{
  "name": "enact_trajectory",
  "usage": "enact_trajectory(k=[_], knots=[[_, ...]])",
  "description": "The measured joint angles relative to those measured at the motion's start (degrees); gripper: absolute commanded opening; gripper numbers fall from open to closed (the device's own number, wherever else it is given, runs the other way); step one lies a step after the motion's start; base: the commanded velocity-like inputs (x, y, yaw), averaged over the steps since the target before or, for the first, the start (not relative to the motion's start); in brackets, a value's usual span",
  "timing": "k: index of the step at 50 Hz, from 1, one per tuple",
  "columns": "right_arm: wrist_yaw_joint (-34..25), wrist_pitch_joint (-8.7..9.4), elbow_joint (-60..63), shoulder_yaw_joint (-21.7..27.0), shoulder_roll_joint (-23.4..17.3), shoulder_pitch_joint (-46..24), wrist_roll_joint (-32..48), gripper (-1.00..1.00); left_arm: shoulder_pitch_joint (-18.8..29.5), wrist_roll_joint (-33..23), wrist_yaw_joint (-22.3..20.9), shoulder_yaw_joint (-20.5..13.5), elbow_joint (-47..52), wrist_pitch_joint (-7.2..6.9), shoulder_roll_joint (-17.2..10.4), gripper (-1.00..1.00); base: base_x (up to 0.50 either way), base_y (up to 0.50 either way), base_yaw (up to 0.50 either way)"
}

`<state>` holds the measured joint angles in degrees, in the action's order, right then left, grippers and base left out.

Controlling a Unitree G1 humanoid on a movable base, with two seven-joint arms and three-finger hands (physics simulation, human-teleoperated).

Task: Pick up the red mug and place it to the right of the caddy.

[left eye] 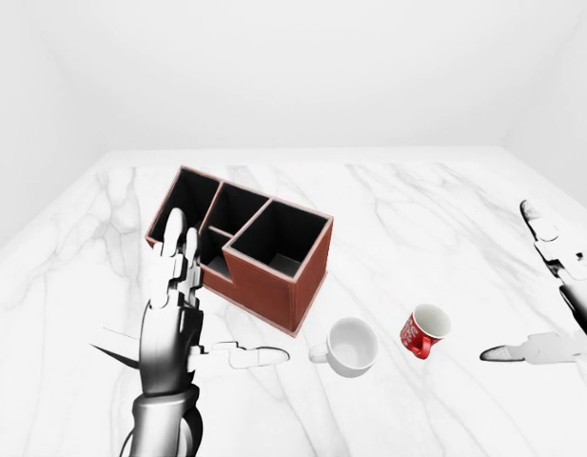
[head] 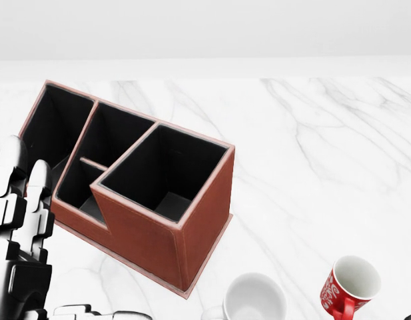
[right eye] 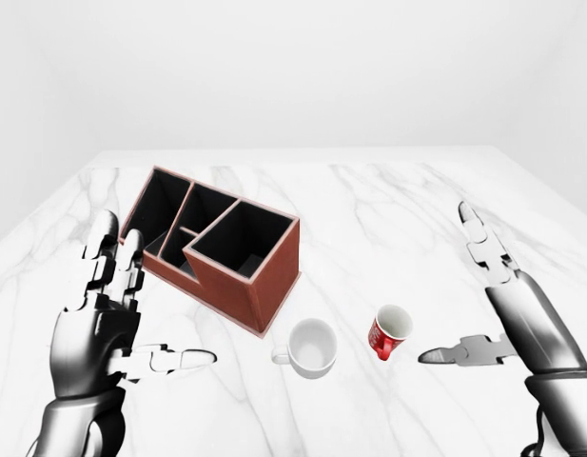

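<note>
Red mug (right eye: 391, 332) stands on the marble table (right eye: 388, 209), tilted a little, its white inside showing and white lettering on its side, just right of a white mug (right eye: 310, 347) and well clear of the brown caddy (right eye: 217, 252); nothing has gripped it yet, so the reach appears to be the step in hand. Right hand (right eye: 498, 300) hangs spread and empty just right of it, thumb pointing toward it; left hand (right eye: 107, 319) is likewise spread and empty beside the caddy; next, the right hand likely needs to close in around the red mug.

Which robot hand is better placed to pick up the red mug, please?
The right robot hand: open, just right of the red mug. The left robot hand stands beyond the caddy and white mug.
</note>
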<state>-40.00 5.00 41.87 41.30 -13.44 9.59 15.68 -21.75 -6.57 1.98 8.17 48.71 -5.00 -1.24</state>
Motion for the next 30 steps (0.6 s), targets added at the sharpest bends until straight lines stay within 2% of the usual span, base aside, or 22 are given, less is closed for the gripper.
enact_trajectory(k=[9,17,30], knots=[[0.0,-0.01,-6.5,-1.2,-1.2,-0.1,3.4,1.0,0.1,-0.1,0.1,0.2,-0.5,0.0,0.0,1.0,0.0,0.0,0.0],[1.1,-1.04,-13.0,-3.0,-2.7,-0.9,6.5,1.0,0.2,-0.4,0.3,0.7,-0.2,0.0,-0.1,1.0,0.0,0.0,0.0],[6.6,-7.23,-25.6,-6.6,-6.6,-2.6,12.7,1.0,0.8,-0.5,0.3,0.8,1.4,0.0,-0.1,1.0,0.0,0.0,0.0]])
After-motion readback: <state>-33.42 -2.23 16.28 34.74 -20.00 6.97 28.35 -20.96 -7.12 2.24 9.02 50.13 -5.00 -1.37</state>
